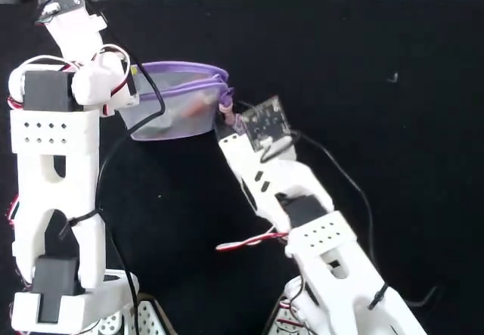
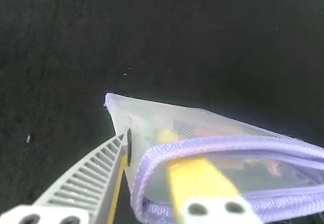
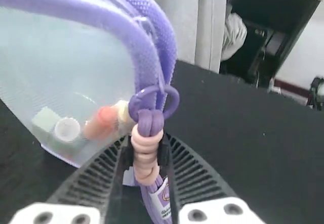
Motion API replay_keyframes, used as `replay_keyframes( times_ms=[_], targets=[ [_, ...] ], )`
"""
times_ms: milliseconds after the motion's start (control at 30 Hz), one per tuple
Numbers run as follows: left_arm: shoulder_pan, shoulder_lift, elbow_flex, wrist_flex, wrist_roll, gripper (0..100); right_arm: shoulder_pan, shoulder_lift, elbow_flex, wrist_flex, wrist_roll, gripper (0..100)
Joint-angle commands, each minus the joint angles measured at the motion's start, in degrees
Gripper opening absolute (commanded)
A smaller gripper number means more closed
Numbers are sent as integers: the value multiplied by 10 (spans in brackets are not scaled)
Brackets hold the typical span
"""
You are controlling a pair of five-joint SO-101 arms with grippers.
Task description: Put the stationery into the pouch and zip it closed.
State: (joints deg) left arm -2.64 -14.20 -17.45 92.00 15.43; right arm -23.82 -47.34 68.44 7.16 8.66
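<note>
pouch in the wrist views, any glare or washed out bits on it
Left wrist view: the pouch glows pale against the black table, its corner washed out. Right wrist view: light passes through the mesh, so the stationery inside shows.

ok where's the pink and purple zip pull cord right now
In the high view the pink and purple zip pull cord sits at the translucent purple-trimmed pouch's right end, pinched in the right gripper.

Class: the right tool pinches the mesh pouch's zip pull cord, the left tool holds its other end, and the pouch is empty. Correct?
No. The purple-trimmed clear mesh pouch is not empty: the right wrist view shows small stationery pieces inside. The right tool on the pink-and-purple pull cord: correct. Left tool holding the other end: not correct, it is opening around the pouch's wall.
</note>
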Motion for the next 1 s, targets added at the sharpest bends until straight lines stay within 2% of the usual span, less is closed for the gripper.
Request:
replay_keyframes(
  times_ms=[0,333,533,767,967],
  targets=[
    [-3,-11,-50,-9,-4,261,9,-19,-83,69,-4,11],
    [-3,-11,-269,81,-7,256,9,-18,-262,219,0,11],
    [-15,-11,-351,88,-7,253,9,-17,-371,279,0,11],
    [-49,-42,-327,89,-5,253,7,36,-495,337,21,11],
    [-10,-129,-237,88,-5,253,8,217,-719,453,56,11]
  ],
)
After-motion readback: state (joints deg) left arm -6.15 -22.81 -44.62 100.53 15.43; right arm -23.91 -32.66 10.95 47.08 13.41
